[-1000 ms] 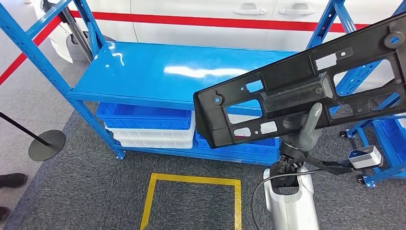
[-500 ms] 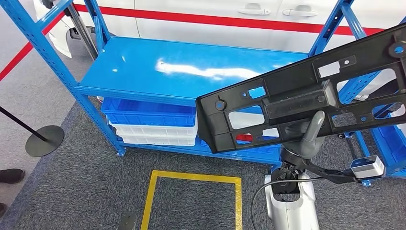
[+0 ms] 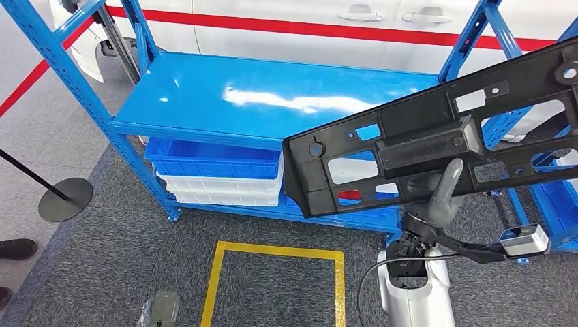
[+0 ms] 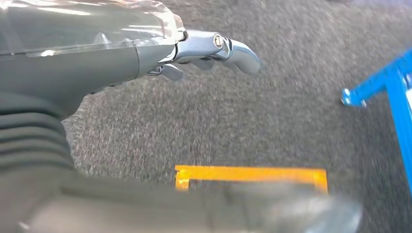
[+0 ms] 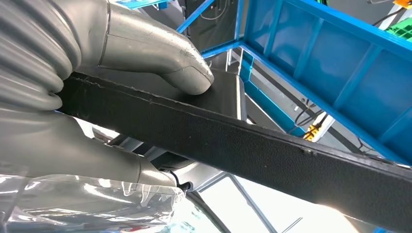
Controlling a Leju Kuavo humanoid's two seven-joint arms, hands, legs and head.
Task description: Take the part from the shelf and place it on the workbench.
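The part [image 3: 422, 139] is a long black plastic panel with several cut-outs, held up tilted in front of the blue shelf [image 3: 272, 95]. My right hand [image 3: 439, 194] grips it from below near its middle, thumb up against its face. In the right wrist view the thumb [image 5: 160, 53] presses on the part's [image 5: 272, 150] black edge. My left hand [image 3: 158, 310] hangs low at the bottom of the head view; in the left wrist view the hand [image 4: 145, 53] holds nothing, its fingers [image 4: 233, 46] stretched out over grey carpet.
The shelf's top board is bare; blue bins [image 3: 211, 163] and white bins [image 3: 225, 191] sit underneath. A yellow floor square [image 3: 272, 253] lies before it. A stanchion base [image 3: 65, 199] and a person's shoe [image 3: 17, 248] are at left, another blue rack [image 3: 552, 204] at right.
The whole picture has shifted a little, so the camera moved. My left hand has come into view at the bottom edge. The part stays in my right hand.
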